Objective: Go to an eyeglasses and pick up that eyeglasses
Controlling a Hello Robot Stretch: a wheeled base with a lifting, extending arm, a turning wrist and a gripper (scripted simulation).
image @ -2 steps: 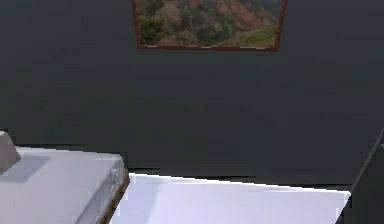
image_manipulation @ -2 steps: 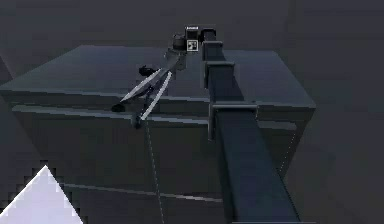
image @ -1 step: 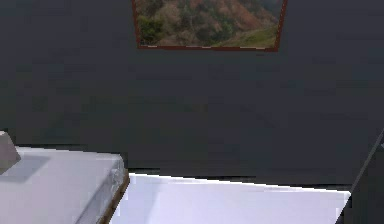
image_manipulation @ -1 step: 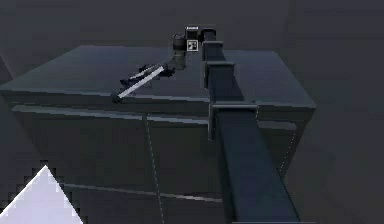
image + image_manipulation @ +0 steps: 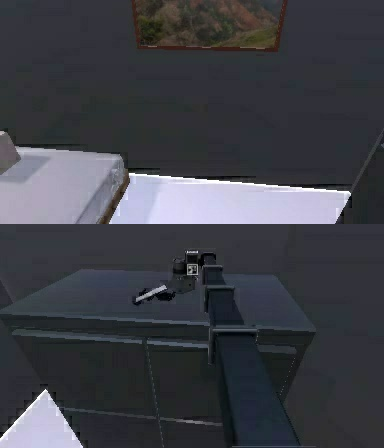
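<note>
A: Gripper (image 5: 172,291) position?
B: At the arm's (image 5: 235,354) far end, over the dark cabinet (image 5: 90,299) top. Its fingers point toward a small pale object (image 5: 150,295) lying there.
A: Holding it?
B: Cannot tell, nor how the fingers stand.
A: Ahead?
B: Dark wall (image 5: 200,110), framed landscape painting (image 5: 210,22), grey bed (image 5: 50,185) corner at the forward view's lower left

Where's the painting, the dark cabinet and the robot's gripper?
painting (image 5: 210,22), forward view, top middle.
dark cabinet (image 5: 90,294), arm side view, small pale object on top.
gripper (image 5: 163,293), arm side view, at the arm's far end.
</note>
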